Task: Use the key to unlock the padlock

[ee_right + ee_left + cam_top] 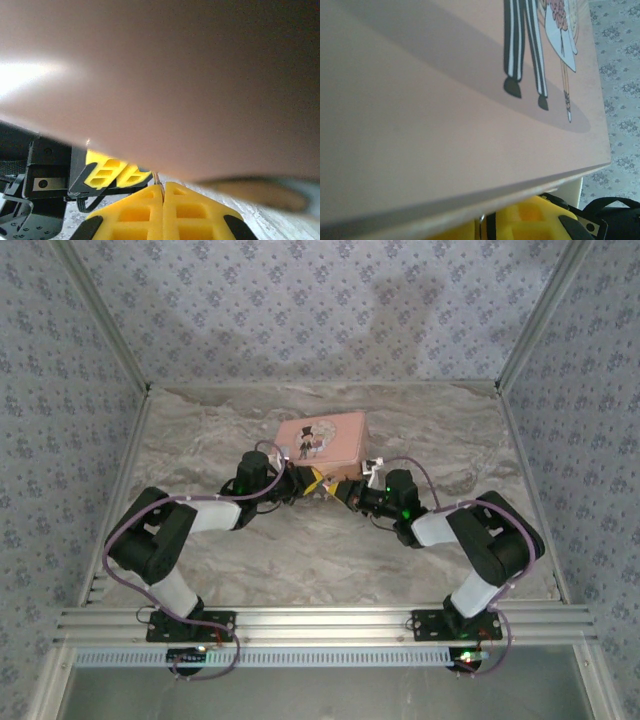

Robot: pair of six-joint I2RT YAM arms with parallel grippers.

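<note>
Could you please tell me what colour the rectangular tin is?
The tin is pink with a cartoon picture, clearest in the top external view.

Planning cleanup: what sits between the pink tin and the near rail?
Top view: left gripper and right gripper meet just before the pink tin, then bare table up to the rail.

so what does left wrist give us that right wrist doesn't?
Left wrist, not right wrist: the cartoon figure printed on the pink tin, sharp enough to make out, plus the patterned wall.
Right wrist, not left wrist: the right gripper with its fingers pressed together, a thin metal sliver at the tips that I can't identify, and the marble table.
Shared: the tin very close up, with yellow fingers below its edge in frame.
</note>
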